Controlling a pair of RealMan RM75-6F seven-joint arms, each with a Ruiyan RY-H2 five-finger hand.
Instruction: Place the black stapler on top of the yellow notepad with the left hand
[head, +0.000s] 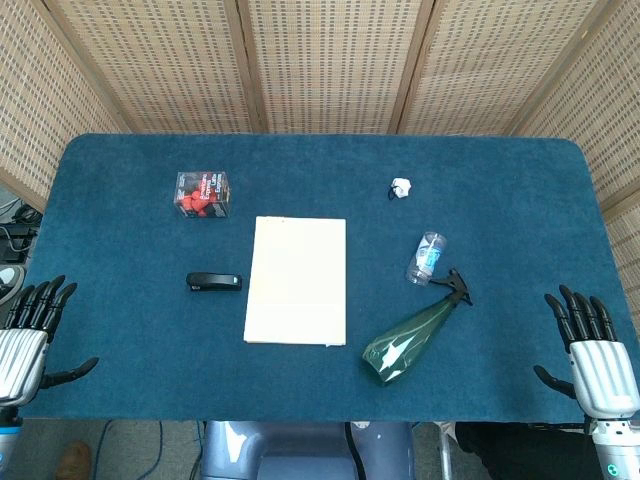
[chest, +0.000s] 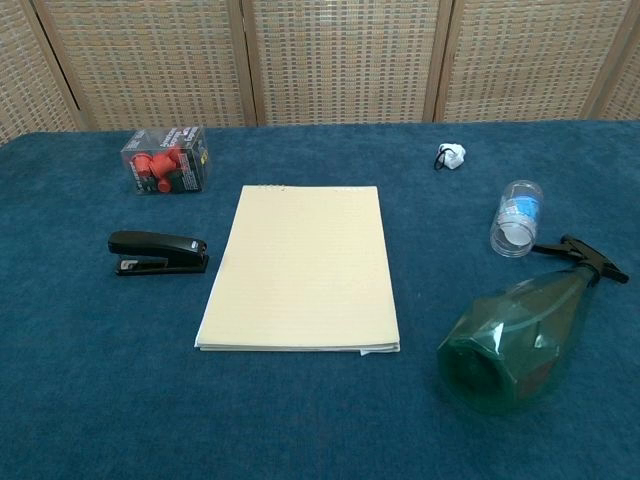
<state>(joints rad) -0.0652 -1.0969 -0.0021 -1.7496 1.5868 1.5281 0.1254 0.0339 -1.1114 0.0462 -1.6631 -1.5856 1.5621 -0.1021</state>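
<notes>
Black stapler is lying flat on the blue surface, just beside the left edge of the yellow notepad, not touching it; nothing on the pad yet. Left robot hand is hovering at the near left edge of the surface, fingers spread, holding nothing. Right robot hand is sitting at the near right edge, likewise spread and empty. Neither is showing in the chest view. Judging by this, the task is sitting at the start: reach step not yet begun. Next move is calling for the left robot hand to travel forward and inward to the stapler, wrap its long body, lift, then shift it right onto the pad. Green spray bottle, small clear bottle and a clear box of red items are lying away from that path.
</notes>
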